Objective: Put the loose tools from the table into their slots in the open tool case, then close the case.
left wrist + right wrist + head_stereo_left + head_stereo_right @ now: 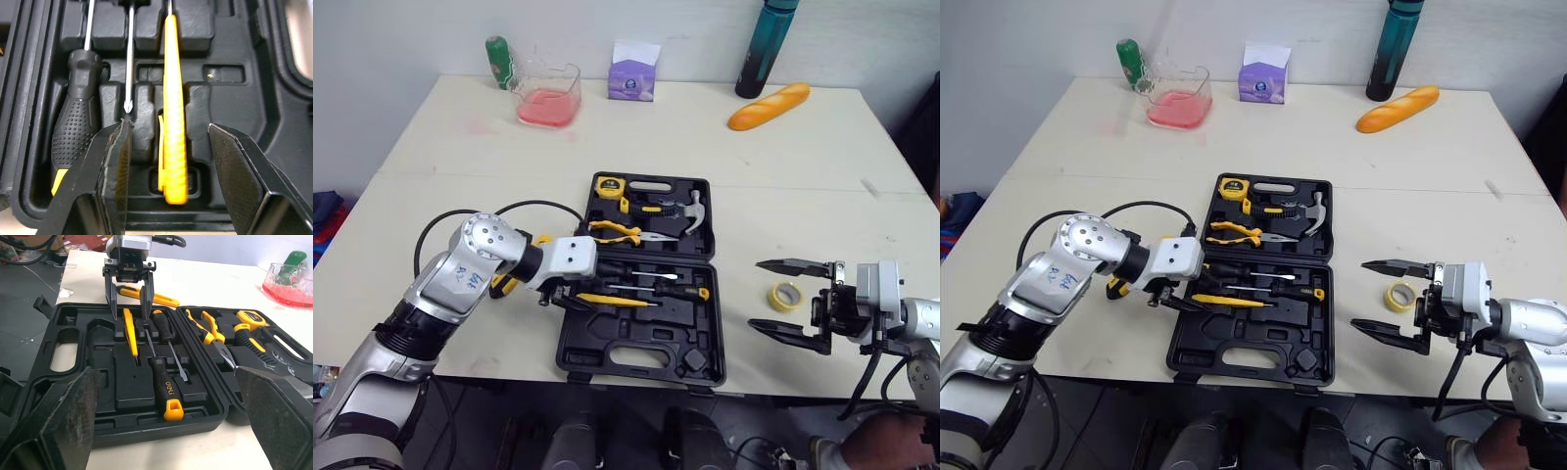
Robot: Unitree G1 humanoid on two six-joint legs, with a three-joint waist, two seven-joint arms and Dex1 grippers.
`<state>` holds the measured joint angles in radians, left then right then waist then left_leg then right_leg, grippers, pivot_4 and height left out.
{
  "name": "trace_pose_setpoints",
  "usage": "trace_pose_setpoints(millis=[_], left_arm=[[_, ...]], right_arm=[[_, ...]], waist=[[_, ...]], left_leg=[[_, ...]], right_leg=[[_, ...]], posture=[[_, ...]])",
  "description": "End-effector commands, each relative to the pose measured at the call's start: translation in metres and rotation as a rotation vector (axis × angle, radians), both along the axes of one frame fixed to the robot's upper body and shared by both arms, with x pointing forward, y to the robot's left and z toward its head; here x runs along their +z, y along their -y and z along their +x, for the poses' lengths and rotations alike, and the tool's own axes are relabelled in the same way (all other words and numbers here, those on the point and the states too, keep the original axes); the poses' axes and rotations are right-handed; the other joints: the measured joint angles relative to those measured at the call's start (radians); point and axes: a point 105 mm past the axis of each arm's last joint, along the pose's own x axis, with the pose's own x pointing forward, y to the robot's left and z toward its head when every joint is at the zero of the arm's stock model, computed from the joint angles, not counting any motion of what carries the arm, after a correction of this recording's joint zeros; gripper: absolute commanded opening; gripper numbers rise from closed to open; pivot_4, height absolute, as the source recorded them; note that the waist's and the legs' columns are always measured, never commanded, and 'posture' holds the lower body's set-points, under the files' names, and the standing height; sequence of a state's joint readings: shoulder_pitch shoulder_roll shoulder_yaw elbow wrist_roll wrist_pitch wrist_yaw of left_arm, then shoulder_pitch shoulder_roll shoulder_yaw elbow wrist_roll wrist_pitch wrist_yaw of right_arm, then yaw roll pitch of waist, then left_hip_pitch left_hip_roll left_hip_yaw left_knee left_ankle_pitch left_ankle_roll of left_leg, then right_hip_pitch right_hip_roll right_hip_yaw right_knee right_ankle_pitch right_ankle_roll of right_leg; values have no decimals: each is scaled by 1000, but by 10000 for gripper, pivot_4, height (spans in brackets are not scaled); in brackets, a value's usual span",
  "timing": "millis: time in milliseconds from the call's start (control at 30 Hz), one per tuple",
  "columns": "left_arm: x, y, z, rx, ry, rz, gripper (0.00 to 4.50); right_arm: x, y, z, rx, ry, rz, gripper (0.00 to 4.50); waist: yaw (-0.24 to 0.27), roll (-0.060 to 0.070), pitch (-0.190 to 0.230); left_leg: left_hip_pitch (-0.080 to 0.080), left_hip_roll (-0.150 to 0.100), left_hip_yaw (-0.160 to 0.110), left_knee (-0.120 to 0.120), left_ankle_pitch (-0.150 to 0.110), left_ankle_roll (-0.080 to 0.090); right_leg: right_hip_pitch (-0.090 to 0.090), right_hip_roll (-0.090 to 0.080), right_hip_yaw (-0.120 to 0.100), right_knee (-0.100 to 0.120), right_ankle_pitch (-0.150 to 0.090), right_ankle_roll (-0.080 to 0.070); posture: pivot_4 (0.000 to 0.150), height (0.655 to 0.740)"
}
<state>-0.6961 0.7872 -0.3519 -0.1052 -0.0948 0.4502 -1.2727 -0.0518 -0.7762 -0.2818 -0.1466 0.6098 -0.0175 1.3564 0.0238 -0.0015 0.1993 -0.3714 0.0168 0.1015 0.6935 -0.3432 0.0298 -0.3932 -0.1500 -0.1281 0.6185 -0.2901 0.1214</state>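
**Clerk:** Entry one, left arm. How is it posed?

**Checker:** The elbow is bent and the forearm is laid across the table (460,166) toward the open tool case (636,345). The left tool (130,318) is pointed down into the near half of the case, at its left end. Its fingers are parted to a middling gap and nothing is gripped.

**Clerk:** What is listed beneath it?

**Checker:** A yellow screwdriver with a pocket clip (171,122) is seated in its slot. Its handle end is straddled by the two fingers, with a gap left on each side. A black-handled screwdriver (77,117) is slotted just beside it, and the tip of a third screwdriver's shaft is seen close to one finger.

**Clerk:** Entry two, right arm?

**Checker:** It is held low at the table's near edge, right of the case. The right tool (756,294) is turned toward the case, its fingers spread wide, and nothing is held.

**Clerk:** Loose items on the table?

**Checker:** A yellow tape roll (786,296) is laid just right of the case and is seen below the right tool's fingers, not touched. A yellow-and-black handled item (144,294) is laid left of the case, by the left forearm.

**Clerk:** Far half of the case?

**Checker:** A tape measure (609,186), a hammer (690,211) and pliers (617,231) are stowed there.
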Motion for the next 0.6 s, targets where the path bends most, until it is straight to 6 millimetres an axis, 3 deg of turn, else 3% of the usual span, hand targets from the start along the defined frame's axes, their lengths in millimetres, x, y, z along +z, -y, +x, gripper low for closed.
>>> trace_pose_setpoints(millis=[33, 400, 500, 600], left_arm=[[31, 2, -6, -55, 62, -80, 27489], [45, -7, -19, -134, 151, -367, 27489], [46, -5, -20, -141, 181, -421, 19815], [44, -5, -23, -149, 166, -428, 6419]], right_arm=[[3, 2, 0, 7, 24, 0, 45000], [-2, 6, 2, -11, 28, -4, 45000], [-2, 9, 2, -14, 29, -4, 45000], [-2, 10, 2, -17, 32, -6, 45000]], waist=[[0, 0, 0], [-1, 0, 0], [0, 0, 0], [0, 0, 0]], left_leg=[[0, 0, 0, 0, 0, 0], [0, 0, 0, 0, 0, 0], [0, 1, 0, 0, 0, 0], [0, 0, 0, 0, 0, 0]], right_leg=[[0, 0, 0, 0, 0, 0], [0, 0, 0, 0, 0, 0], [0, 0, 0, 0, 0, 0], [0, 0, 0, 0, 0, 0]], posture=[[1500, 7400], [1500, 7400], [1500, 7400], [1500, 7400]])
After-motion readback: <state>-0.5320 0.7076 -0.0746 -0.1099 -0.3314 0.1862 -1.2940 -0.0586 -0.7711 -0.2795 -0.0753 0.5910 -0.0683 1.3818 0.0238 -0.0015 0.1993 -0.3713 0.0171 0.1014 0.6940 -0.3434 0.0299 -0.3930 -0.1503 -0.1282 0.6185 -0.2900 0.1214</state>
